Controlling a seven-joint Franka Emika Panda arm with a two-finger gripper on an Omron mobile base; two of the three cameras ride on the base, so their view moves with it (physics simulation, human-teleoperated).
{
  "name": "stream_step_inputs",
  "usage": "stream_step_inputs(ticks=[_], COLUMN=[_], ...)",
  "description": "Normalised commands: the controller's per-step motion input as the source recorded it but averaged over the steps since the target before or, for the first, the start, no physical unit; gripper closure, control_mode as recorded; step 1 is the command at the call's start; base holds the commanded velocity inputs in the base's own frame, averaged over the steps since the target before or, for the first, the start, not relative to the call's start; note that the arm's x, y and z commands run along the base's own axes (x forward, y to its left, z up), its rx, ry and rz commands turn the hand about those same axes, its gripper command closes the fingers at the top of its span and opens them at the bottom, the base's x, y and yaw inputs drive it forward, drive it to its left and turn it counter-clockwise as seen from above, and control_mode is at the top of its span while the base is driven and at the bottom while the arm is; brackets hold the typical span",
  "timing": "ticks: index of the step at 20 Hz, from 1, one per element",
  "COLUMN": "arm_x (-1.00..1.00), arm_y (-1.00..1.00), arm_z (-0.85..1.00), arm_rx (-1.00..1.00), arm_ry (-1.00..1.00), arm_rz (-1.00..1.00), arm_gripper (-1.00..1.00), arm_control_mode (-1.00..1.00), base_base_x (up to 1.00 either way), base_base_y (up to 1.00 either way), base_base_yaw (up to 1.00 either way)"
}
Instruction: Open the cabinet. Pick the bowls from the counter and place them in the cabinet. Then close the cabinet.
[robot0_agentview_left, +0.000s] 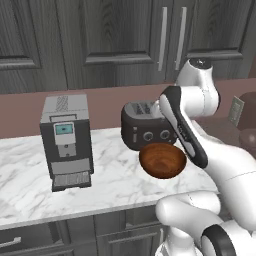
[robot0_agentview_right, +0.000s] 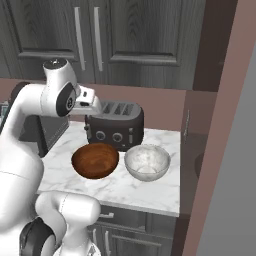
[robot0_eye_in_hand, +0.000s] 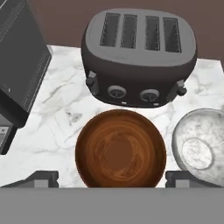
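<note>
Reddish-brown glossy wood bowl (robot0_eye_in_hand: 120, 151) sits beside a pale grey-white bowl (robot0_eye_in_hand: 201, 144).

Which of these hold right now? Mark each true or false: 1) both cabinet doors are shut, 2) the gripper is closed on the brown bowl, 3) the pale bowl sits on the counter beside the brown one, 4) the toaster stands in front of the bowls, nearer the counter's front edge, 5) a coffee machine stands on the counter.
1) True: both doors of the cabinet are shut.
2) False: the gripper is open above the brown bowl, a fingertip on each side, holding nothing.
3) True: the pale bowl sits on the counter beside the brown one.
4) False: the toaster stands behind the bowls, toward the wall.
5) True: the coffee machine stands on the counter.
</note>
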Motion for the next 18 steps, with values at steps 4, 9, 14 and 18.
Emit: stream_step_inputs(ticks=[4,9,14,18], arm_x=[-0.08,-0.04,-0.07,-0.08], arm_y=[-0.12,-0.15,-0.16,-0.13], arm_z=[0.46,0.51,0.61,0.56], arm_rx=[0.0,0.0,0.0,0.0], arm_ry=[-0.16,-0.09,-0.09,-0.11], arm_rz=[0.0,0.0,0.0,0.0], arm_gripper=[-1.0,-1.0,-1.0,-1.0], arm_control_mode=[-1.0,-1.0,-1.0,-1.0], base_base_x=[0.0,0.0,0.0,0.0], base_base_y=[0.0,0.0,0.0,0.0], base_base_yaw=[0.0,0.0,0.0,0.0])
